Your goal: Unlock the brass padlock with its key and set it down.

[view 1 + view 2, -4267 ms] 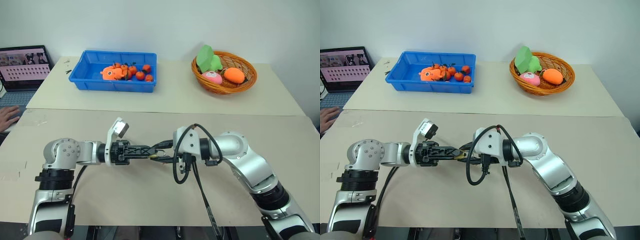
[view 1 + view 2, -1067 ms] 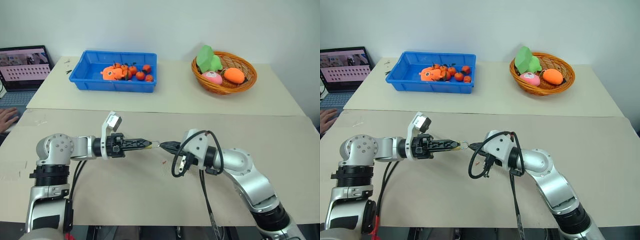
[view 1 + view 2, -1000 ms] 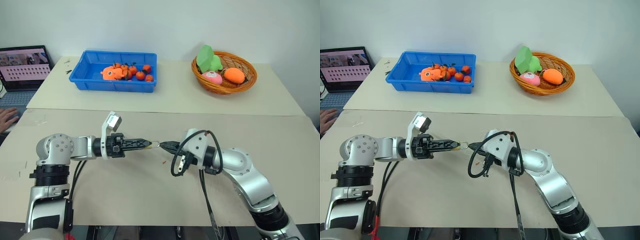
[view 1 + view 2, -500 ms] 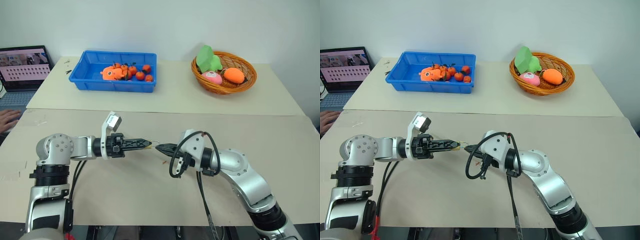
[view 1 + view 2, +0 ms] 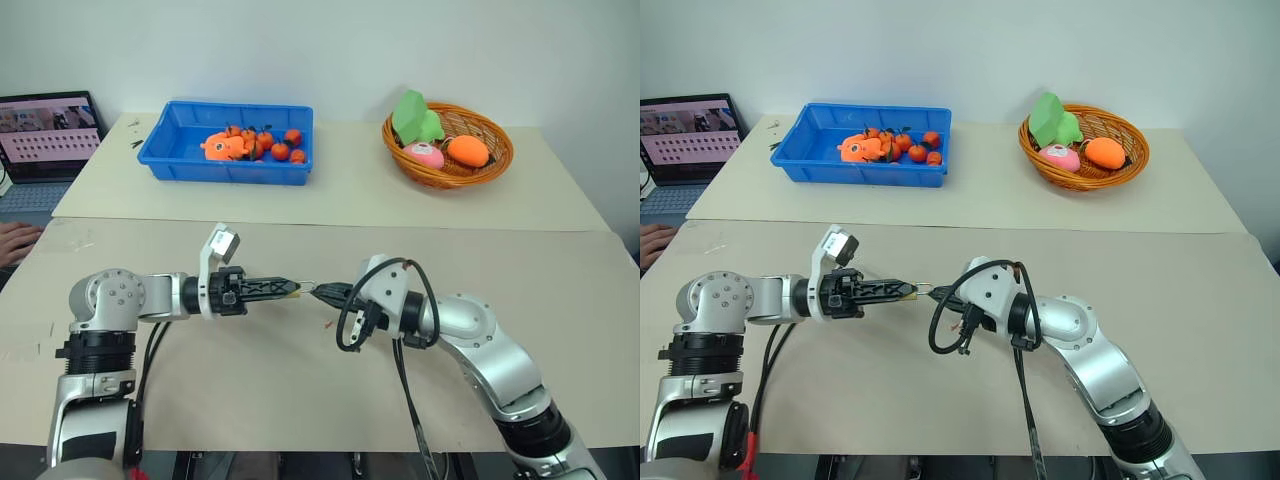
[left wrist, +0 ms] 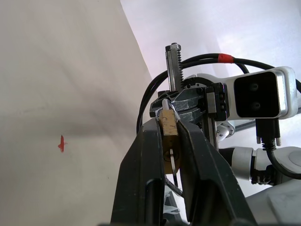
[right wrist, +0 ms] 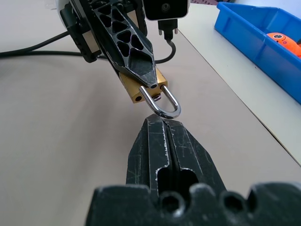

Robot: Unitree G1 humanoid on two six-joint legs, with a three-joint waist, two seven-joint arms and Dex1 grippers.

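Even, bright, diffuse light covers the scene, and the desk [image 5: 330, 190] shows no glare. Soft shadows lie under both arms on the near desk. In the left wrist view the background beyond the brass padlock [image 6: 167, 129] is washed out pale. The right wrist view has its near black fingers [image 7: 164, 155] soft, the padlock sharp.

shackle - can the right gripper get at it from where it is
Probably yes. The left gripper clamps only the padlock body, so the shackle sticks out bare toward the right gripper, whose shut tips sit right at its loop with nothing between them.
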